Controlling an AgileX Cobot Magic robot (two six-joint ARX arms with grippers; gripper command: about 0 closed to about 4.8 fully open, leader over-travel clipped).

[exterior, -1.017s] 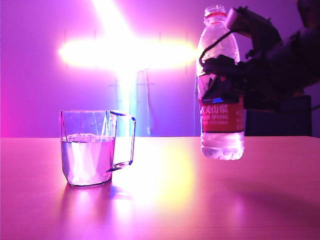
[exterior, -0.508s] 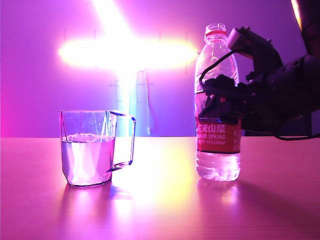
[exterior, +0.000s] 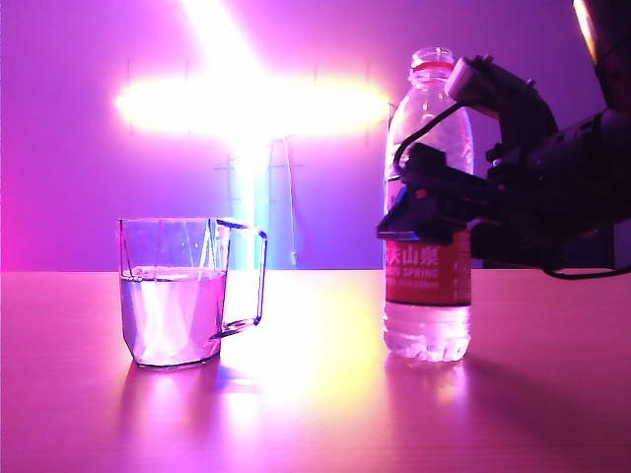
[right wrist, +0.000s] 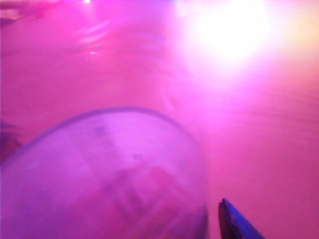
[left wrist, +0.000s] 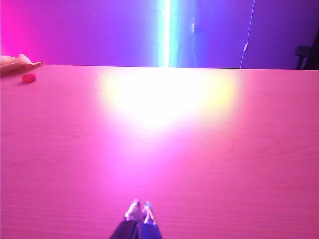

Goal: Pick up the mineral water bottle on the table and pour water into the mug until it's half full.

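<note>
Currently we see the bottle (exterior: 428, 207) standing upright on the tabletop (exterior: 315, 394), on the right side of the exterior view, uncapped, with its red neck ring at the top and a red label around its middle. A small amount of water sits in its lower part. The mug (exterior: 177, 291) stands well apart from it on the left side, with its handle facing the bottle and water filling it to roughly the halfway mark.

We locate the right claw (exterior: 426, 202) at the bottle's mid-body, over the upper part of the label. Its dark fingers (exterior: 439, 168) straddle the bottle, and the near finger projects past the bottle's left edge. In the right wrist view the bottle (right wrist: 104, 174) fills the lower part of the frame as a blurred purple curve, and one finger tip (right wrist: 237, 224) stands beside it with a visible gap between them. We read the jaws as spread wide around the bottle, not clamped on it.

We find the left claw (left wrist: 139, 213) low over bare tabletop (left wrist: 159, 149) in the left wrist view, with its two tips close together, nearly touching, and nothing between them. A small red cap (left wrist: 28, 77) lies near the far edge of the tabletop, beside a pale object (left wrist: 15, 63) that is cut off by the frame.
</note>
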